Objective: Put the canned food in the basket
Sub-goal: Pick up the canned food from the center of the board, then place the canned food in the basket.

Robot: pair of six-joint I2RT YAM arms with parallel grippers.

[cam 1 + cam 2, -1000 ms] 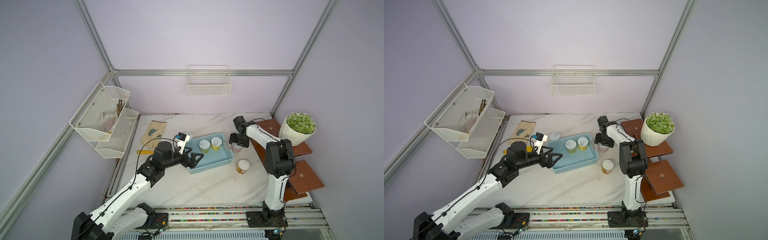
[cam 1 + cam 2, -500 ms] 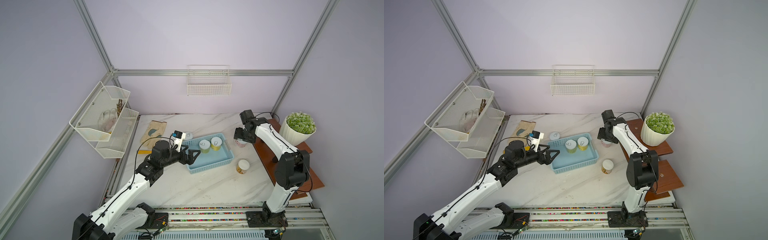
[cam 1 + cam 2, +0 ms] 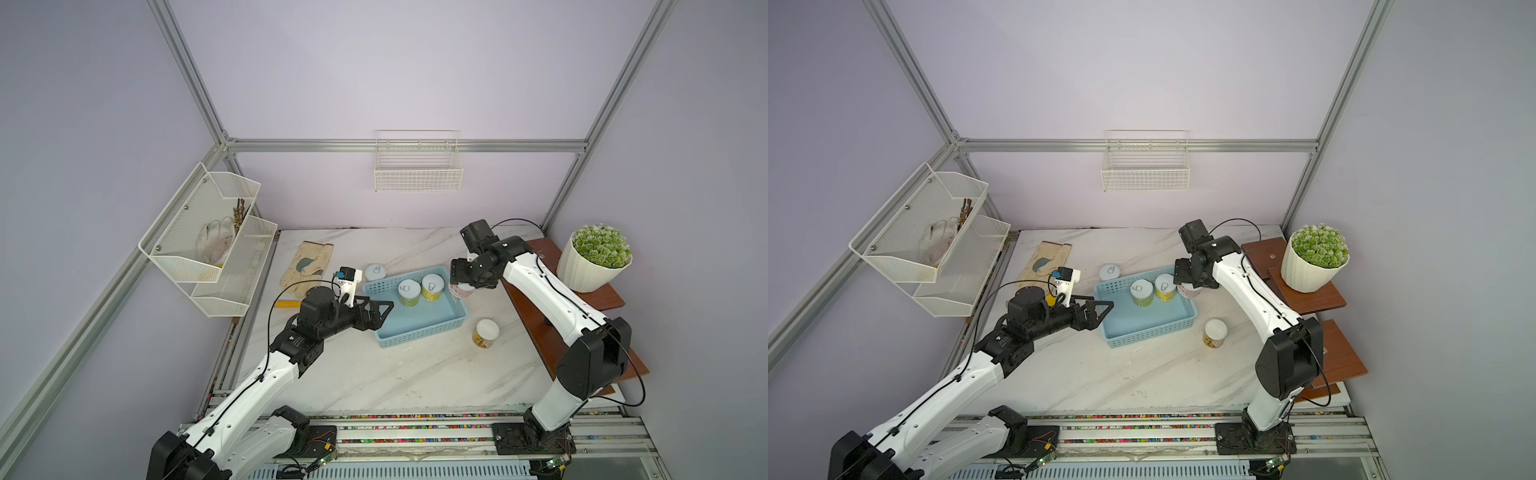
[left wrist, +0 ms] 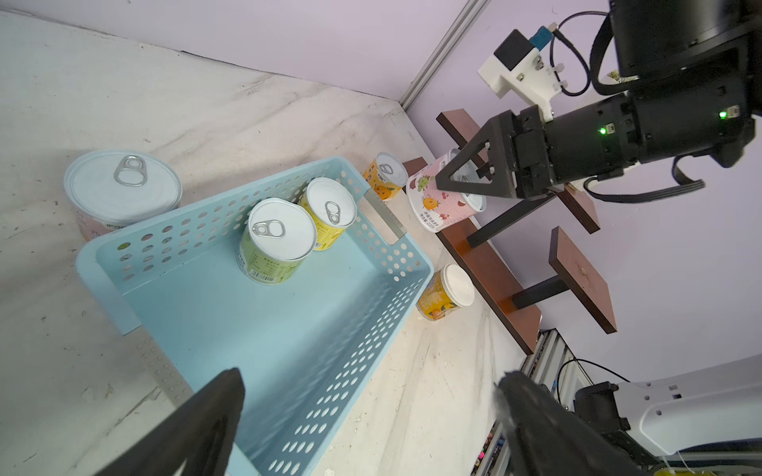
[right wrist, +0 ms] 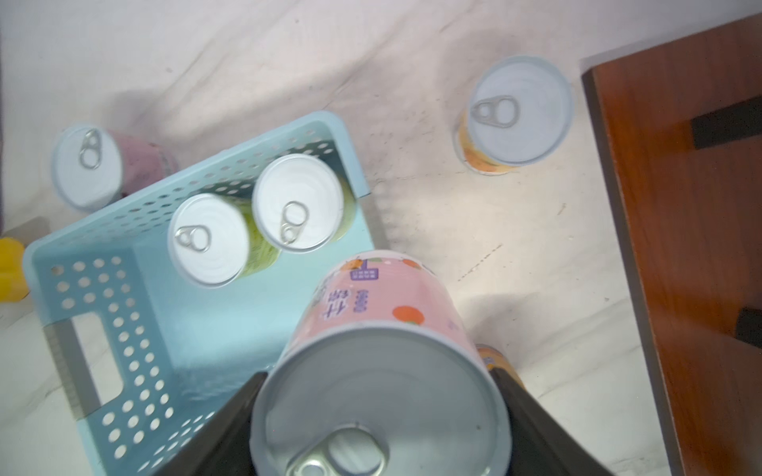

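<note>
The light-blue basket (image 3: 419,322) (image 3: 1142,328) lies mid-table with a green can (image 3: 408,292) and a yellow can (image 3: 432,286) standing at its far side. My right gripper (image 3: 467,282) (image 5: 375,395) is shut on a pink can (image 3: 460,289) (image 5: 383,313) (image 4: 441,206), held tilted in the air at the basket's right rim. An orange can (image 3: 485,333) stands on the table right of the basket. Another orange can (image 5: 515,115) stands near the shelf. Behind the basket's left corner is a second pink can (image 3: 375,272). My left gripper (image 3: 380,309) (image 4: 371,383) hangs open and empty over the basket's left end.
A brown stepped wooden shelf (image 3: 573,316) with a potted plant (image 3: 598,257) lines the right edge. A glove (image 3: 307,266) and a yellow item (image 3: 286,304) lie at the back left. A white mesh rack (image 3: 212,245) and a wire wall basket (image 3: 417,166) hang on the walls.
My right arm has risen and stretched out with the pink can in it, and the can now hangs at the basket's right rim. The left gripper has drawn back slightly to the left.
</note>
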